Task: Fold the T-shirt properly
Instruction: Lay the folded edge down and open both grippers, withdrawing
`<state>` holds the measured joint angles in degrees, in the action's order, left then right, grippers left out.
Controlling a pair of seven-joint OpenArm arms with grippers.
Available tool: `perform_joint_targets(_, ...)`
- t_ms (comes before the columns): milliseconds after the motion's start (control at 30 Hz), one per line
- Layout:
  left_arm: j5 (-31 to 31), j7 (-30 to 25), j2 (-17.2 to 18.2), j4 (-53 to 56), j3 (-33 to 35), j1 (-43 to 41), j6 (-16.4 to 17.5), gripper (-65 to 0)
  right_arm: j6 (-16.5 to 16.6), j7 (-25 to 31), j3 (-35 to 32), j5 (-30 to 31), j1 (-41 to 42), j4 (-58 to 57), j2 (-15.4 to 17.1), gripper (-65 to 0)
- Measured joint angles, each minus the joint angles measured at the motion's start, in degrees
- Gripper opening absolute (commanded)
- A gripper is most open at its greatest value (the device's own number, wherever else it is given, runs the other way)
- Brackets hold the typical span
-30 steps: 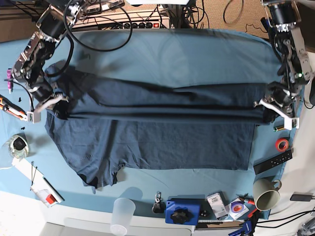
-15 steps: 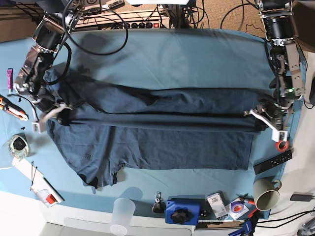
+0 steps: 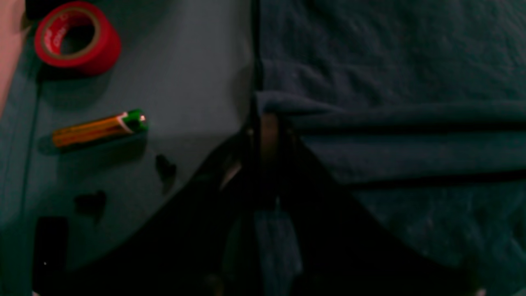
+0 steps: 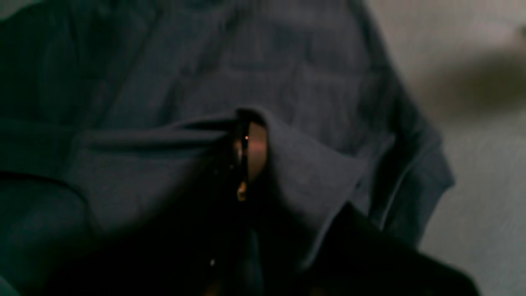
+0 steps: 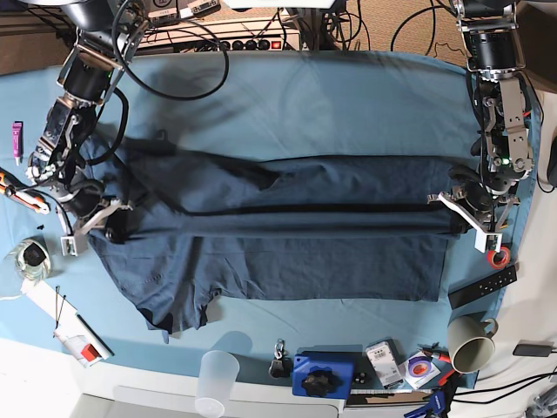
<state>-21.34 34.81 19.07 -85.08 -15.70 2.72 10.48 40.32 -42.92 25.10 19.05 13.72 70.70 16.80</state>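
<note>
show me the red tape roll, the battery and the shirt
red tape roll (image 3: pixel 98 54): left wrist view, outer side of the roll
battery (image 3: pixel 92 130): left wrist view, orange body
shirt (image 5: pixel 348 266): base view, lower layer

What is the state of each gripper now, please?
Left gripper: closed, holding the T-shirt.
Right gripper: closed, also holding the T-shirt.

Both arms reaching in from the far side, angled down and toward the middle. Left gripper (image 3: pixel 269 127) pinched shut on the T-shirt (image 5: pixel 348 178), at the base view's right, pointing downward. Right gripper (image 4: pixel 250 144) likewise shut on the T-shirt, at that view's left, tipped inward. Well apart from each other, at much the same level, the right slightly nearer the camera.
</note>
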Motion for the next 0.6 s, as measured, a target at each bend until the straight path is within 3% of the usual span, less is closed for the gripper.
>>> perform_joint_targets(567, -0.1, -1.4, 0.0, 5.6, 0.2, 3.4, 0.0, -65.0, -0.2, 0.9, 0.0, -1.2, 1.0, 0.0, 0.0, -65.0)
perform_joint_targets(600, -0.2, -1.5, 0.0, 5.6, 0.2, 3.5, 0.0, -59.8, -0.2, 0.9, 0.0, -1.2, 1.0, 0.0, 0.0, -65.0)
